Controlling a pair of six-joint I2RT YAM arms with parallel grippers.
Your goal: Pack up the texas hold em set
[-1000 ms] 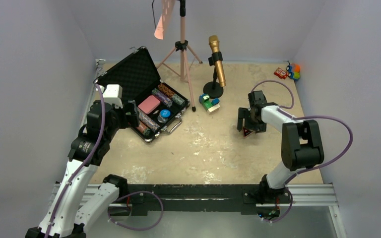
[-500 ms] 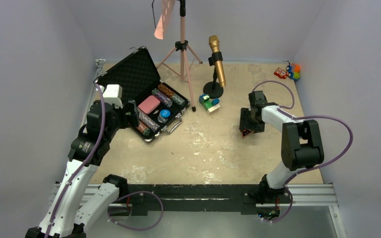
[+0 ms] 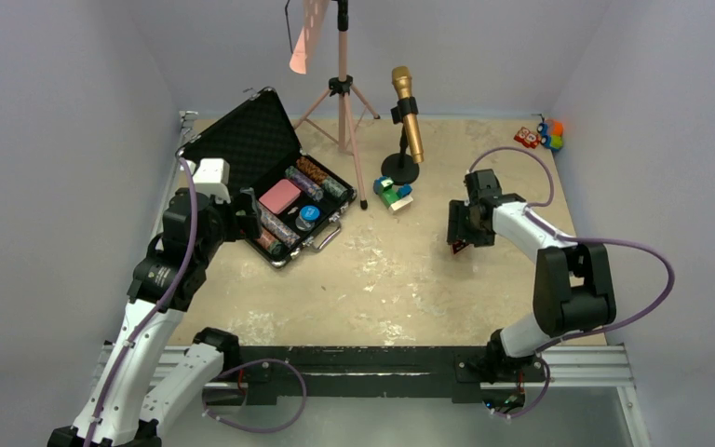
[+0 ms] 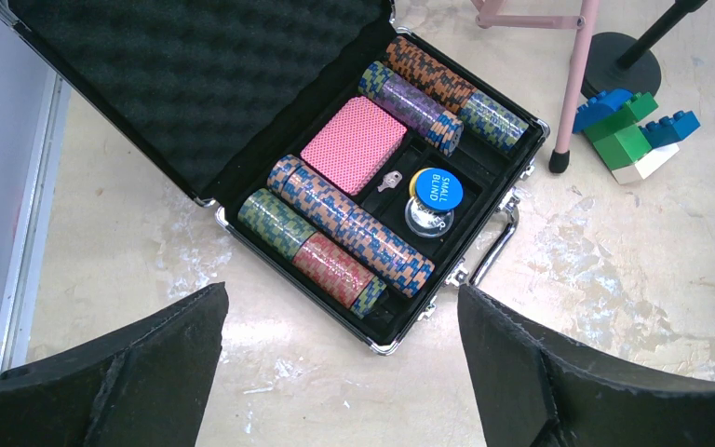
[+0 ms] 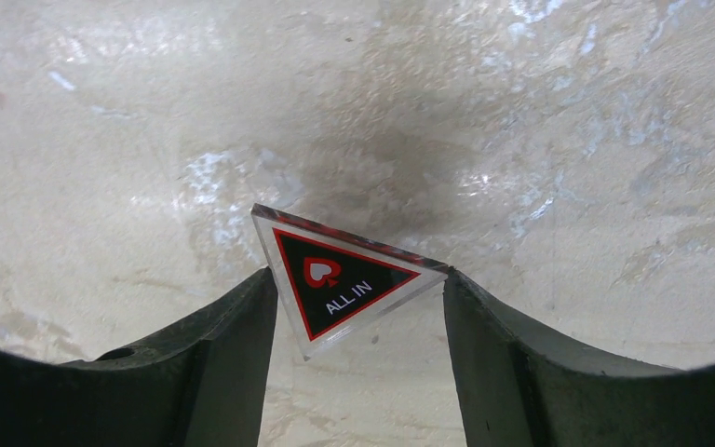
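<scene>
The black briefcase [image 3: 242, 144] lies open, its foam-lined lid tipped back. In its tray, chip stacks [image 4: 349, 237] lie on their sides in rows along the two short ends. Between the rows sit the pink card deck [image 4: 354, 144], a blue button [image 4: 436, 186] marked SMALL BLIND, a clear round piece just beside it and a small key [image 4: 389, 180].

The left gripper [image 4: 340, 293] hovers above the briefcase's near corner. Its fingers [image 4: 158, 368] are spread wide with nothing between them.

Well to the right of the briefcase, beyond its handle side, the right gripper [image 5: 356, 307] points down at the table [image 5: 568, 112]. It is clamped on the triangular button [image 5: 349, 279], black and red with a spade and the words ALL IN. One edge of the button presses one finger and the opposite corner presses the other. The shadow beneath suggests the button is lifted off the table, though the wrist view does not settle this. In the top view it shows only as a red speck [image 3: 460, 247] under the fingers.

The green and blue toy blocks [image 3: 391, 194] lie between the briefcase and the right gripper [image 3: 461, 240], nearer the briefcase.
</scene>
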